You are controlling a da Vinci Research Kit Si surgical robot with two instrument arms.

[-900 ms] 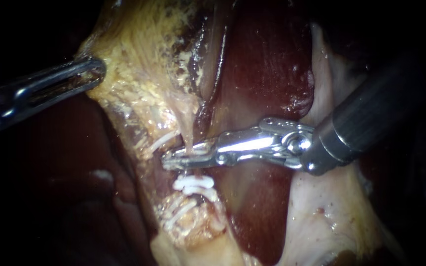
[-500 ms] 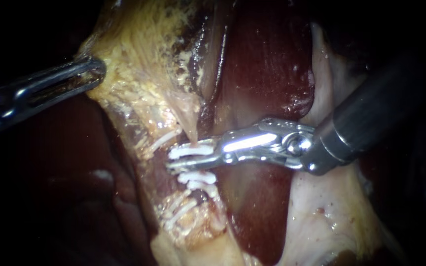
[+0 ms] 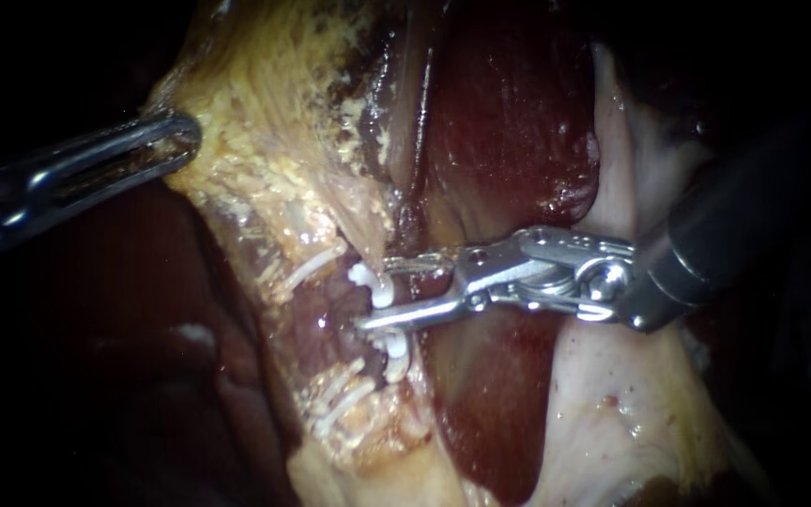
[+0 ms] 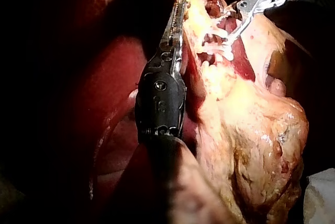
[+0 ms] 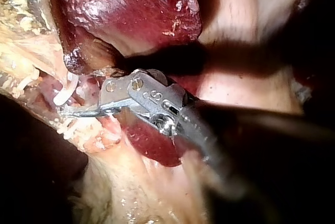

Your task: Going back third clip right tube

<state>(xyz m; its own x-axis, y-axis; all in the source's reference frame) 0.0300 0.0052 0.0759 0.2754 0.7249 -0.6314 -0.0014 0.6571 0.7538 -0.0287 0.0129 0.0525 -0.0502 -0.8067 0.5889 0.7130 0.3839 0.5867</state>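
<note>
A white clip (image 3: 371, 282) sits closed across the thin pale tube (image 3: 365, 246), just above another white clip (image 3: 394, 349). My right instrument (image 3: 377, 295) comes in from the right with its jaws open, the tips on either side of the upper clip without gripping it. The right wrist view shows the same open jaws (image 5: 78, 96) beside that clip (image 5: 63, 94). My left instrument (image 3: 180, 139) is shut on the yellow edge of the gallbladder (image 3: 265, 113) at the upper left. In the left wrist view, it (image 4: 178, 20) lies along that tissue and the right instrument (image 4: 229, 25) lies ahead.
Dark red liver (image 3: 509, 122) lies behind the tube and right instrument. Pale whitish tissue (image 3: 612, 404) runs under the right shaft. Frayed yellow-white tissue (image 3: 349, 413) lies below the clips. The left side is dark.
The right instrument's jaws, earlier closed around the tube with the clip in them, have opened and drawn back to the right, leaving the clip on the tube. The left instrument has not moved.
</note>
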